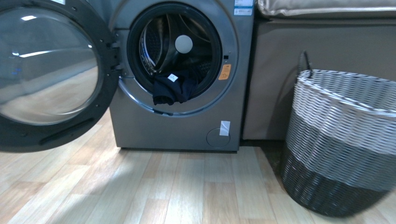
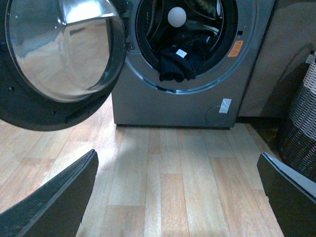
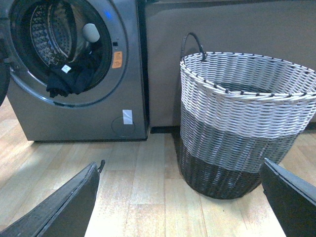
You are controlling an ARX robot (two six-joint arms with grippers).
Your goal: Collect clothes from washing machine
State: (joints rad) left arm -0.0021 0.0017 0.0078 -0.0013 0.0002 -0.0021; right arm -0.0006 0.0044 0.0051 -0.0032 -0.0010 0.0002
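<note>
The grey washing machine (image 1: pixel 182 126) (image 2: pixel 168 106) (image 3: pixel 74 121) stands with its round door (image 1: pixel 46 70) (image 2: pixel 59 54) swung wide to the left. Dark navy clothes (image 1: pixel 172 87) (image 2: pixel 178 63) (image 3: pixel 69 79) with a small white tag hang over the lower lip of the drum mouth. Neither arm shows in the front view. My left gripper (image 2: pixel 177 195) is open, well back from the machine above the wood floor, facing the drum. My right gripper (image 3: pixel 180 197) is open too, low over the floor in front of the basket, nothing between its fingers.
A tall woven basket (image 1: pixel 343 140) (image 3: pixel 242 118) (image 2: pixel 301 118), white above, grey and black below, stands right of the machine. A brown covered unit (image 1: pixel 322 70) is behind it. Light wood floor (image 1: pixel 177 186) runs in front of the machine.
</note>
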